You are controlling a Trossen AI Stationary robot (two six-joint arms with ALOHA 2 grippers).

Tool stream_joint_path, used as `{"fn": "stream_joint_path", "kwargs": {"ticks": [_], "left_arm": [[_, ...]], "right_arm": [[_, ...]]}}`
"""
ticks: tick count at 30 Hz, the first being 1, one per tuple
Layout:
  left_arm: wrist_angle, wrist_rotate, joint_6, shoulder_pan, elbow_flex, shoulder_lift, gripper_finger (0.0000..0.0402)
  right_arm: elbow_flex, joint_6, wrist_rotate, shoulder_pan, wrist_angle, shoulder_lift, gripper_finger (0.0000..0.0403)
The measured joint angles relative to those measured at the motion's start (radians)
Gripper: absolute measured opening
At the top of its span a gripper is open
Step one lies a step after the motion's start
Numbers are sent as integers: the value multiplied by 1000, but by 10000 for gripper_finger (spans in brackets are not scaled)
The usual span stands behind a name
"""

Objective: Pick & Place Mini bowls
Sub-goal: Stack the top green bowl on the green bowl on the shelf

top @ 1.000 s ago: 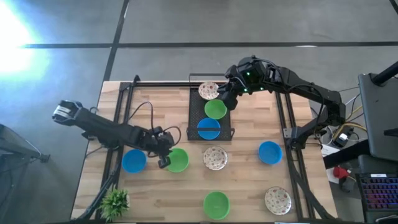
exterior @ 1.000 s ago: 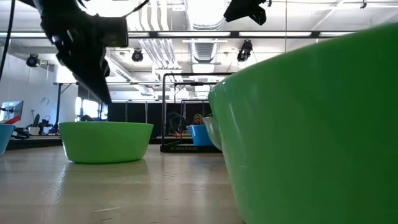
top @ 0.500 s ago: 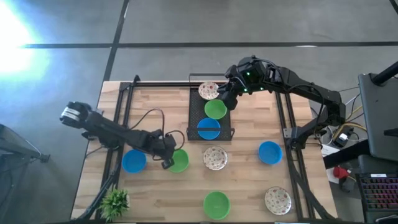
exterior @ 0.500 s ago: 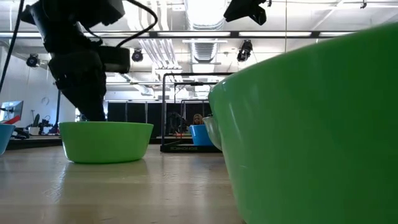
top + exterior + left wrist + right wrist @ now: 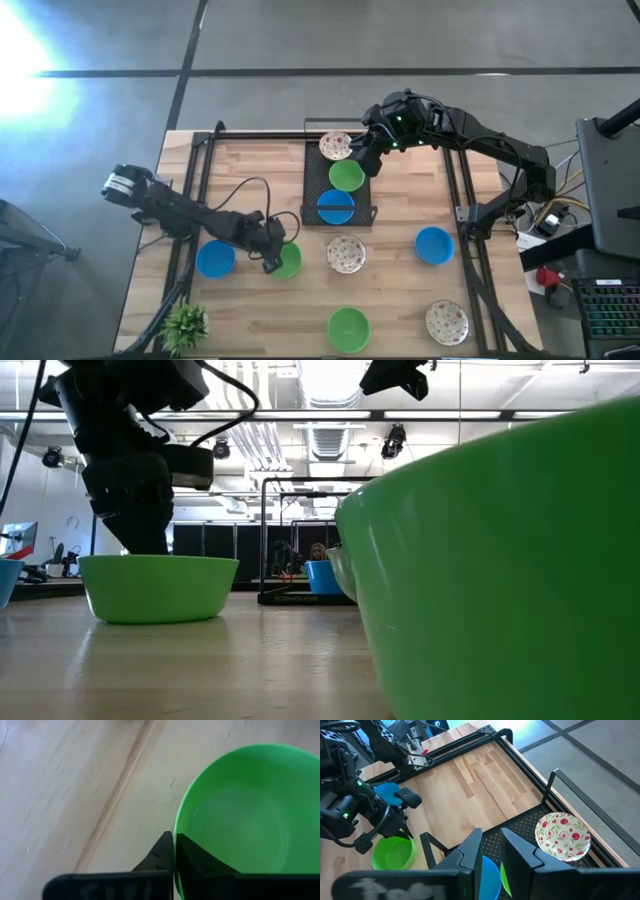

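Looking straight down, a black mesh rectangular tray (image 5: 312,190) on the wooden plank table (image 5: 400,290) holds a white floral bowl (image 5: 335,146), a bright green round bowl (image 5: 346,176) and a bright blue round bowl (image 5: 336,207); the right gripper (image 5: 364,160) hovers just beside that green one. Left of the tray, the left gripper (image 5: 274,258) meets another green plastic bowl (image 5: 288,260), with a second blue bowl (image 5: 215,258) farther left. At table height, this green bowl (image 5: 158,587) sits under the dark arm. From the left wrist, closed fingers (image 5: 186,852) pinch its rim (image 5: 176,827). From the right wrist, fingers (image 5: 519,849) stand slightly parted, holding nothing.
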Motion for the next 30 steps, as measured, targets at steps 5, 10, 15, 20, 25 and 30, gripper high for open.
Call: {"fn": "stream_joint_path", "kwargs": {"ticks": [5,10,15,20,25,30], "left_arm": [[-19,7,6,-1,21,-44,2],[-97,4,10,-1,70,-153,1],[-246,-90,14,-1,139,-267,1],[-372,-308,14,0,239,-350,0],[-399,-544,71,18,323,-380,0],[-391,-649,163,76,412,-364,0]], "right_arm": [[0,-4,1,0,0,0,63],[0,-28,2,0,0,0,63],[0,-89,2,2,0,0,63],[0,-185,1,4,21,0,63],[-17,-295,0,39,129,0,63],[-40,-363,-2,88,279,0,63]]}}
